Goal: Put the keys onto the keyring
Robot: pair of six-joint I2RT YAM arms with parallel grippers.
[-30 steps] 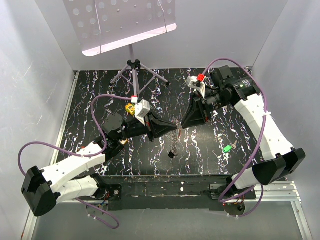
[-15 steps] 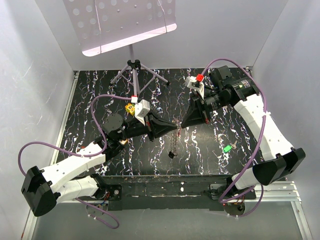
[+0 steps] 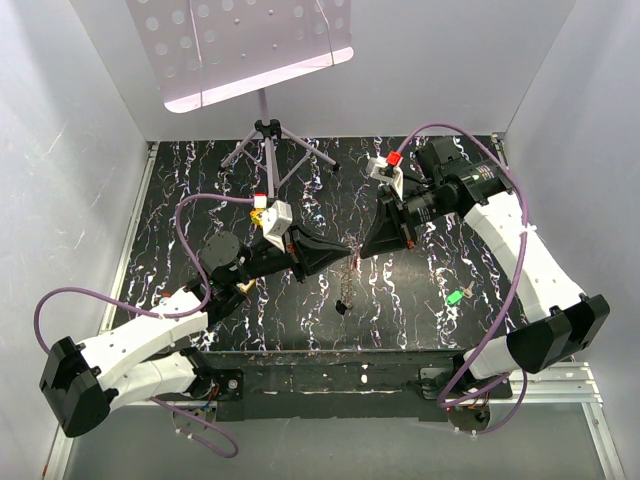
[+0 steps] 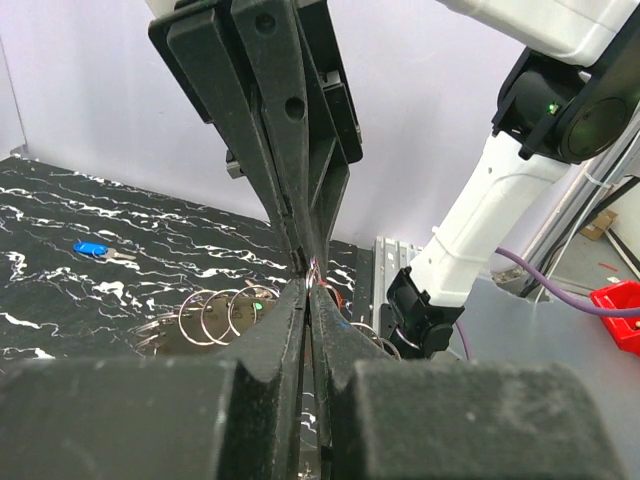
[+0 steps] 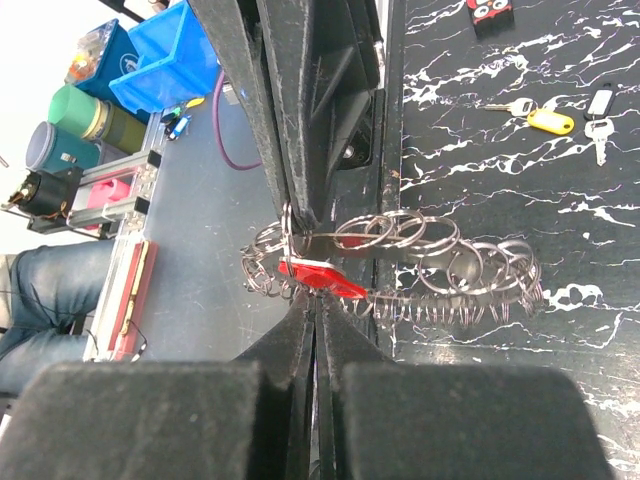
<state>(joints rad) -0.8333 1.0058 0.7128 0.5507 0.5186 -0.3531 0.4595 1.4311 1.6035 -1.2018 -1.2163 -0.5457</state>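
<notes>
Pinching shiny coiled-wire keyrings [image 5: 440, 270], left end effector [image 4: 310, 287] meets right end effector [image 5: 316, 306].

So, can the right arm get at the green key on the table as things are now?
Probably not right away. Nothing covers the green key, which lies in the open, but the right pincer is shut on the red key at the ring chain, facing the left pincer.
</notes>
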